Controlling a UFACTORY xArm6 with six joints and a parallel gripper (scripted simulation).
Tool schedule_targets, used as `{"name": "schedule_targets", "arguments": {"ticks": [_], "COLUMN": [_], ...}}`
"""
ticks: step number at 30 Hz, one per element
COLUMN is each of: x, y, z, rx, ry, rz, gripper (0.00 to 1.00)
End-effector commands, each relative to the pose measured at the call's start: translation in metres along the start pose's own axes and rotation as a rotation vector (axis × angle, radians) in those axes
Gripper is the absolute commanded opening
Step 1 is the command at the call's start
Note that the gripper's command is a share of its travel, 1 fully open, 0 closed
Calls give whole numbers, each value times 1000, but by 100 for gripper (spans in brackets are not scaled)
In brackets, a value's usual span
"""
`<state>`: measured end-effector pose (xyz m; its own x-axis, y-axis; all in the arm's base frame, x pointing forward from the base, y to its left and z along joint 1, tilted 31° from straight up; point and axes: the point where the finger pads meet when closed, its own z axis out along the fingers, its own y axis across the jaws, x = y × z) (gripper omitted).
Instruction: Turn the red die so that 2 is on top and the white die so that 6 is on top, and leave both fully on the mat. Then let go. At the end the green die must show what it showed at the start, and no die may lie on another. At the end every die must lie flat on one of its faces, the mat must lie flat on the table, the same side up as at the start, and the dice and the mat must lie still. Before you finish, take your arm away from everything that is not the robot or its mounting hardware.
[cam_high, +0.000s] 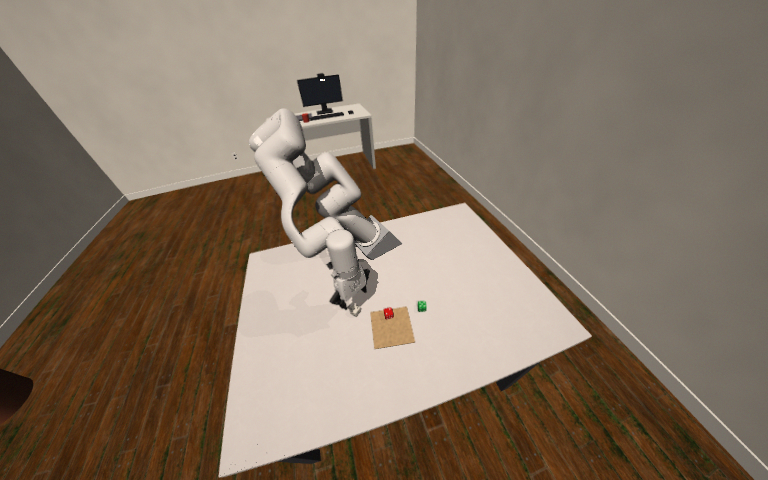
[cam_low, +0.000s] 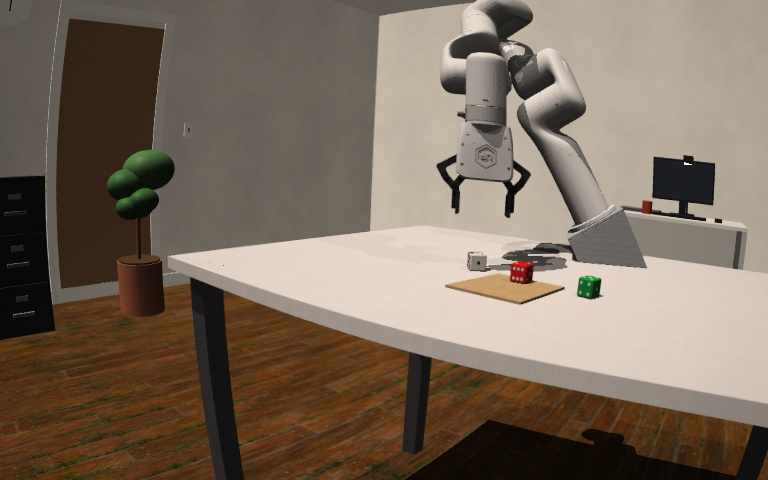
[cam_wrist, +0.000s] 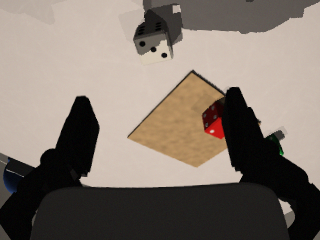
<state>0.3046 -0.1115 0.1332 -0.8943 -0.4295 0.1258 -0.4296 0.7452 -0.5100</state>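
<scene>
The gripper is open and empty, high above the table near the white die. The white die lies on the table beside the mat. In the wrist view its top seems to show three pips and a shaded side six. The red die sits on the mat, near an edge. A finger partly hides its top in the wrist view; one pip shows there. The green die lies off the mat, mostly hidden in the wrist view.
The arm's base stands on the white table behind the dice. The green die lies close to the mat on the opposite side from the white die. The arm's shadow falls on the table around the white die.
</scene>
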Motion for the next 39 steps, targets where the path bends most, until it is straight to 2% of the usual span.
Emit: {"name": "schedule_targets", "arguments": {"ticks": [1,11,12,39], "x": [5,7,7,7], "y": [-3,-4,-4,-4], "z": [0,0,0,0], "rx": [-13,-12,-12,-12], "ry": [-10,-10,-10,-10], "rz": [-128,-172,-172,-172], "gripper": [100,100,47,47]}}
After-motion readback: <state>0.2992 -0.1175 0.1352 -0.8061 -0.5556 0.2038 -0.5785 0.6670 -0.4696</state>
